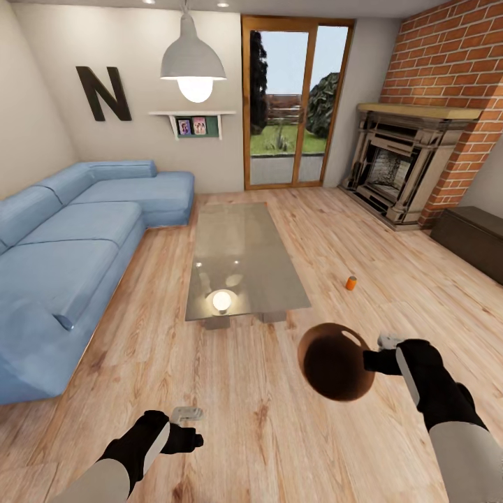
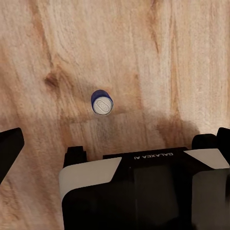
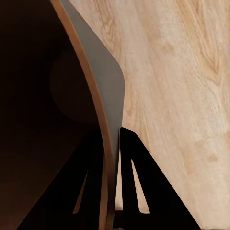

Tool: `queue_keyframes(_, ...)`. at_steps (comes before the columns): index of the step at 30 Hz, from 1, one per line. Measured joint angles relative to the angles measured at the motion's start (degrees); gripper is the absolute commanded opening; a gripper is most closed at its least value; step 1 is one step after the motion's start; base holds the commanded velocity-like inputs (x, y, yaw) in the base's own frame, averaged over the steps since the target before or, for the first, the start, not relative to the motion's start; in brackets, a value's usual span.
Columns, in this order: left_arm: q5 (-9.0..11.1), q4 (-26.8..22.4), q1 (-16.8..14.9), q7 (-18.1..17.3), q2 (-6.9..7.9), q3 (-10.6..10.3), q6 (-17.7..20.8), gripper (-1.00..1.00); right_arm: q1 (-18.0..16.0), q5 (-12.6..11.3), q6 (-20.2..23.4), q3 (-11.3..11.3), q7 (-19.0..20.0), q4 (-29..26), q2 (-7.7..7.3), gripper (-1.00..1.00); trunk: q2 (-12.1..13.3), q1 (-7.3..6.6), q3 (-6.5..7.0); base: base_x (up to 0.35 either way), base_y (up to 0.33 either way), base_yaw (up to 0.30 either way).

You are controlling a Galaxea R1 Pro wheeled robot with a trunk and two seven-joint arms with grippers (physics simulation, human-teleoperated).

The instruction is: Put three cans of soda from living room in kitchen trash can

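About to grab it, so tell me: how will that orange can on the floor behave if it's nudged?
The can stands upright on smooth wood floor, so it would probably slide, then tip. Being a cylinder, it would likely roll once down. It looks small, probably light.

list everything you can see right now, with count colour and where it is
soda can: one, orange, upright on the wood floor right of the coffee table
small can: one, blue with a pale grey end, on the floor under the left gripper
trash can: one, copper-brown, dark inside, held by its rim
coffee table: one, glass, room centre
sofa: one, blue, corner type, left side
fireplace: one, red brick surround, right wall
glass doors: one pair, wood-framed, back wall
pendant lamp: one, white, overhead
left gripper: black, above the floor
right gripper: black, clamped on the trash can rim
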Motion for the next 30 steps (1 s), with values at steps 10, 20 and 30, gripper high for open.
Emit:
queue_keyframes(10, 0.0, 0.0, 0.0, 0.0, -0.01, 0.0, 0.0, 1.00, 1.1, 0.8, -10.7, -0.1, -0.3, 14.3, -0.08, -1.00, 0.0, 0.00, 0.00, 0.000, 0.000, 0.000)
queue_keyframes(20, 0.0, 0.0, 0.0, 0.0, -0.03, 0.0, 0.0, 1.00, 1.6, -0.6, -18.1, -0.2, -4.0, 20.6, -0.07, -1.00, 0.0, 0.00, 0.00, 0.000, 0.000, 0.000)
queue_keyframes(30, 0.0, 0.0, 0.0, 0.0, 0.00, 0.0, 0.0, 1.00, 1.6, -0.6, -18.7, -0.3, -4.3, 22.7, -0.02, -1.00, 0.0, 0.00, 0.01, 0.000, 0.000, 0.000)
